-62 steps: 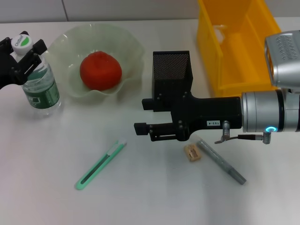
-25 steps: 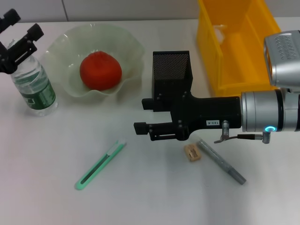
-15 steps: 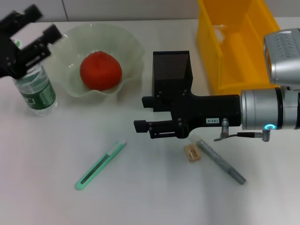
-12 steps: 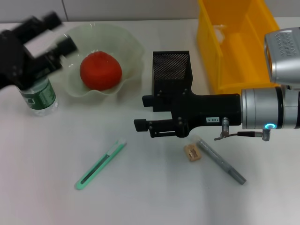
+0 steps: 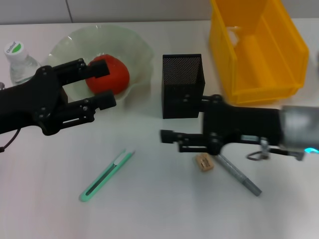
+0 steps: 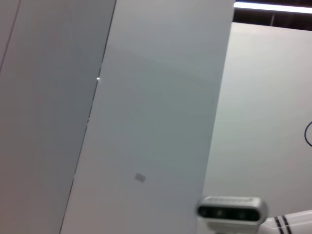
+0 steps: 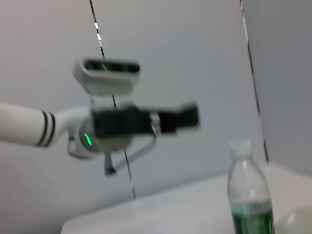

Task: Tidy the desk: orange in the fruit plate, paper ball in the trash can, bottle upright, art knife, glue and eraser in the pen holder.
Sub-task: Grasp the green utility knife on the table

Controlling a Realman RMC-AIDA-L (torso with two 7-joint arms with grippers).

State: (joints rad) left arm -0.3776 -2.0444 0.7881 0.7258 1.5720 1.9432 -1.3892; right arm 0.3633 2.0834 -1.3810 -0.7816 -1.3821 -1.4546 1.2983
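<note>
Art knife [image 5: 106, 176], one green cutter, lies flat on the desk [image 5: 45, 209] in front, well apart from the black mesh pen holder [image 5: 182, 85] it belongs in. One eraser [image 5: 204, 162] and one grey glue stick [image 5: 236, 174] lie touching, just beside the right gripper [image 5: 167, 138], its jaws spread wide and empty. One orange [image 5: 106, 74] sits in the fruit plate [image 5: 134, 47]; one bottle [image 5: 18, 60] stands upright. The left gripper [image 5: 101, 85] hovers over the plate, jaws spread, holding nothing.
</note>
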